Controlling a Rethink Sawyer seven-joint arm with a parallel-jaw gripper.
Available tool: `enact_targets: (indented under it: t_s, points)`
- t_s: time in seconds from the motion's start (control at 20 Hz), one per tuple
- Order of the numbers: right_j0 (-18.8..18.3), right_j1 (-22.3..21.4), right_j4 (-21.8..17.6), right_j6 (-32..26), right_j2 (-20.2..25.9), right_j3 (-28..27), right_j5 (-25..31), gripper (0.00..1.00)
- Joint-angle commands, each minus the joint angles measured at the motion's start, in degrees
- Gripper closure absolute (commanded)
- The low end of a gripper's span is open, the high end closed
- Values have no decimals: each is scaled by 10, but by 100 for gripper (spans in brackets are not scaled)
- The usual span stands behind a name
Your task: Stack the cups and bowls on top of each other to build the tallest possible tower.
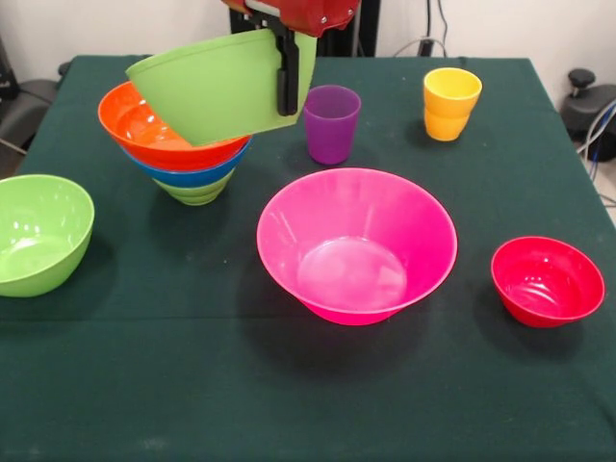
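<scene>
My gripper [287, 104] is shut on the rim of a lime green bowl [217, 87], which hangs tilted with one black finger [287, 77] on its outside. Just below it at the back left stands the tower: an orange bowl [144, 130] in a blue bowl [197, 175] in a lime green bowl [197, 192]. The held bowl overlaps the orange bowl's rim; I cannot tell if they touch. A purple cup [331, 123] stands right of the tower. A yellow cup [452, 91] stands at the back right.
A large pink bowl [356, 245] stands at the middle of the dark green table [192, 385]. A small red bowl [547, 281] is at the right, and another lime green bowl [38, 233] is at the left edge.
</scene>
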Motion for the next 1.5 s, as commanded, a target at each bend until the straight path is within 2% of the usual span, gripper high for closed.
enact_targets:
  t_s: [0.05,0.35,0.6,1.2,1.5]
  points:
    - [2,18,-31,-16,11,53,-27,100]
    - [-6,12,-34,-13,7,82,-62,100]
    - [-19,-11,-25,-5,6,127,-88,100]
    - [-78,-67,-11,-21,18,232,-115,100]
    - [-91,-77,-20,-27,24,238,-109,100]
